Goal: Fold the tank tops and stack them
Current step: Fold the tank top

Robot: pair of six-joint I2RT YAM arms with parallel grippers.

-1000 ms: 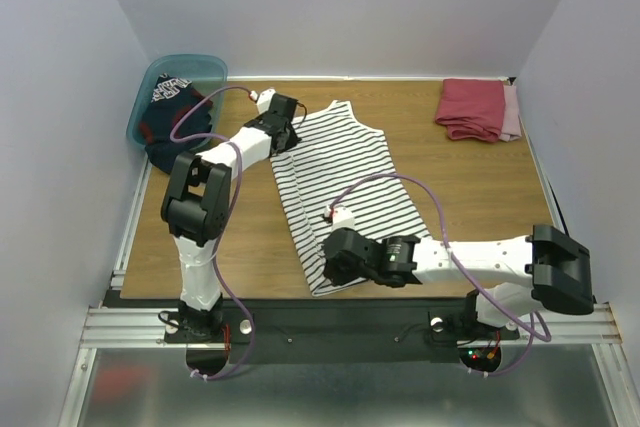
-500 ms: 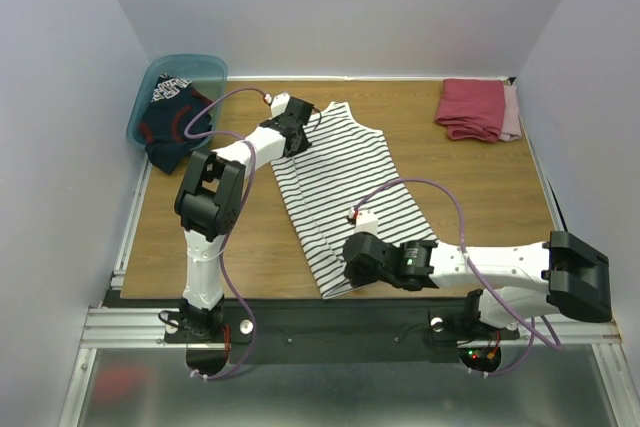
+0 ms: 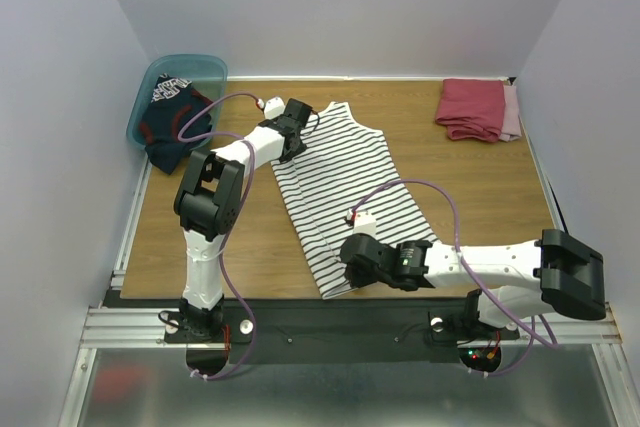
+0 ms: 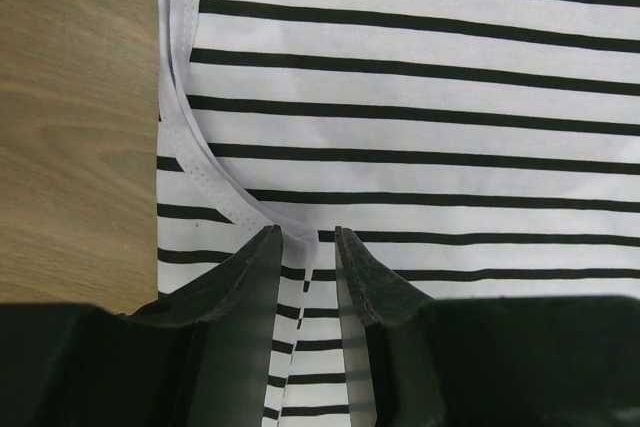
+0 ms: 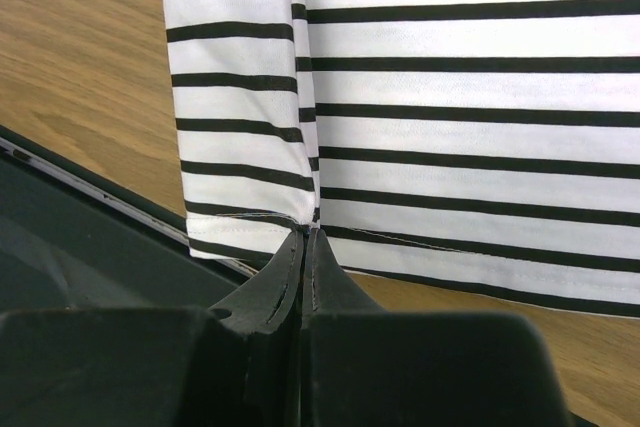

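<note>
**Striped cloth narrowed by a lengthwise fold**

Striped tank top lies mid-table, neck toward 12 o'clock and hem at 6. Its 9 o'clock edge has been drawn inward since a second ago, so the first fold looks underway (stacking comes later). Navy tank top sits in the teal bin at 10 o'clock. Left gripper straddles the armhole edge, jaws partly open. Right gripper is clamped tight on the hem. Both have barely shifted in the last half second

White arms with black joints and looping purple cables.
</note>
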